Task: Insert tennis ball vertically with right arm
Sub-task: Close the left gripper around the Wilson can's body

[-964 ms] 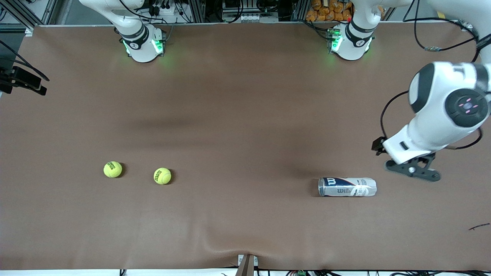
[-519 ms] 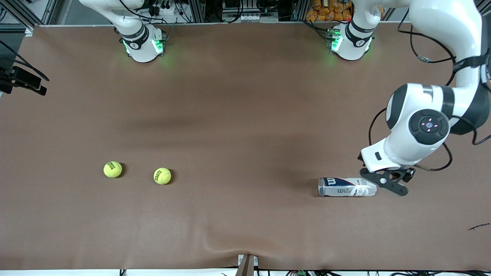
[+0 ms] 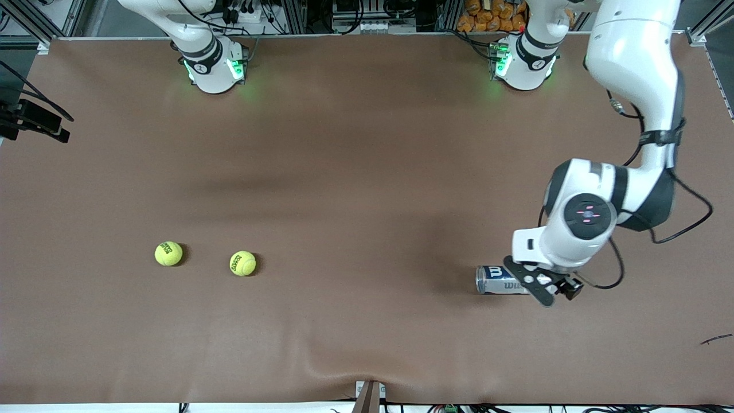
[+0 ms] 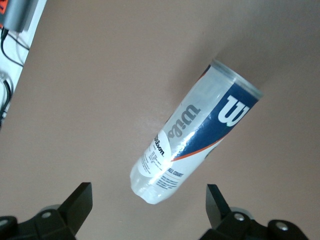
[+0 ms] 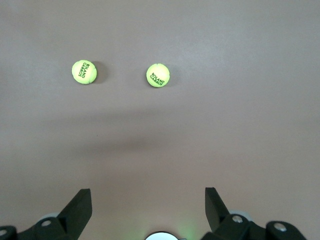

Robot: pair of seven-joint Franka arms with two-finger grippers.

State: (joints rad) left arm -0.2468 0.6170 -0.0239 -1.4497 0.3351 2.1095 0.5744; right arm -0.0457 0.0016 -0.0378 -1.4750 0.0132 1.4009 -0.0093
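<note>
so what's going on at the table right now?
The left pincer hangs open over the tennis ball can, which lies on its side on the table toward the left arm's end; nothing is gripped. Two tennis balls sit untouched toward the right arm's end. The right pincer is open, high over the table, looking down at the balls, and holds nothing. No ball is in the can yet.

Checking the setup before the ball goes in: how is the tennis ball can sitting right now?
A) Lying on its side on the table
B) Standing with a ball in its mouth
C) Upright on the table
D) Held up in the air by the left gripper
A: the tennis ball can lies on its side on the table, under the open left gripper, whose fingers are clear of it.
</note>
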